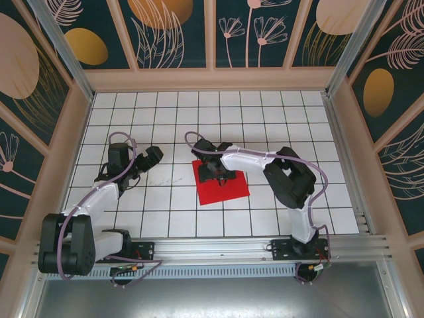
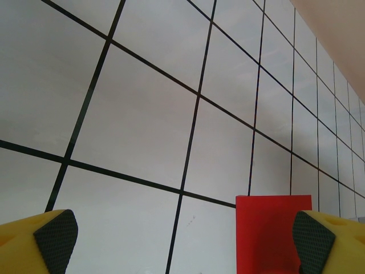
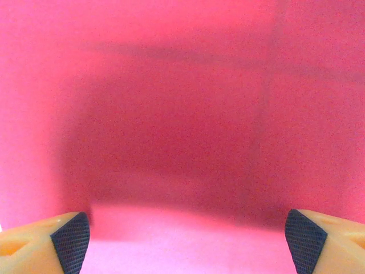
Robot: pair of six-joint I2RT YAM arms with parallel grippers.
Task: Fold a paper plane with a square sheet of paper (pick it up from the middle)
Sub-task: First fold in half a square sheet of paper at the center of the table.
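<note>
Yellow, dark-padded right gripper (image 3: 188, 234): jaws spread wide, nothing grasped. Poised low over sheet's middle, probably set for centre pickup; contact with paper cannot be told.
Square sheet of paper (image 1: 232, 191): red, flat, unfolded, centre of top view on white grid table (image 1: 165, 112).
Left gripper (image 2: 183, 237): left of centre, fully released, empty, probably parked clear of sheet.

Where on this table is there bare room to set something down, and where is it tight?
Free: far rows of the white gridded table, between back wall and arms, and its right side past the right arm. Crowded: the centre, where the right gripper hangs over the thin bright red square paper sheet, left gripper nearby.
</note>
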